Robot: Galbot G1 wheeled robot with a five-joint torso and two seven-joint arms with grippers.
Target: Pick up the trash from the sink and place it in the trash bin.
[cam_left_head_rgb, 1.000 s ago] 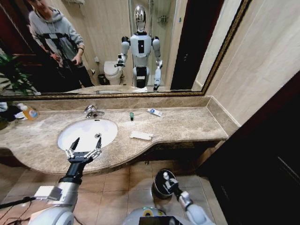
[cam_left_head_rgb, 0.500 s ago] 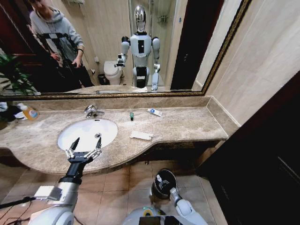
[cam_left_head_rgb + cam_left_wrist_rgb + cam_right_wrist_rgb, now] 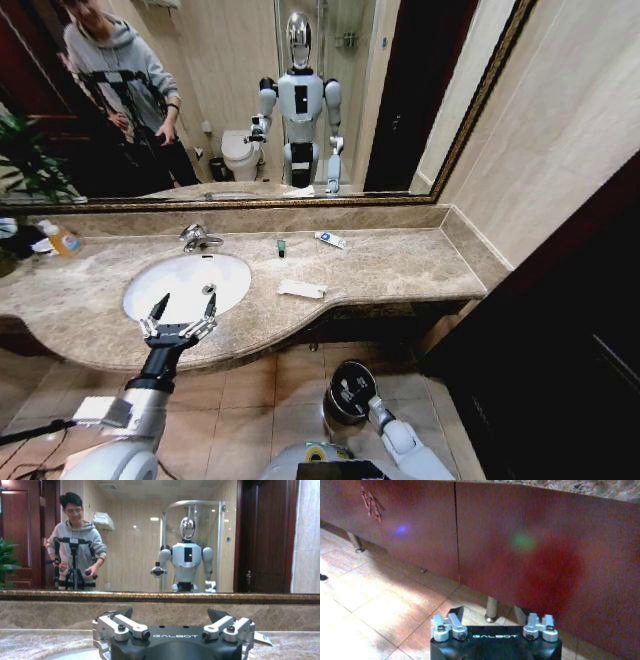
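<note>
Head view: left gripper [image 3: 180,323] spread wide, empty, over the sink [image 3: 140,300]; right gripper [image 3: 493,619] spread, empty.

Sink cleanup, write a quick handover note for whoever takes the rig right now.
Left gripper: open, empty, held over the front rim of the sink.
Right gripper: open, empty, low by the bin on the floor, facing the cabinet.
On the counter: white packet, green-black piece, blue-white packet.
Done: can't tell what's in the bin.
Left: at least those three pieces to bin.
</note>
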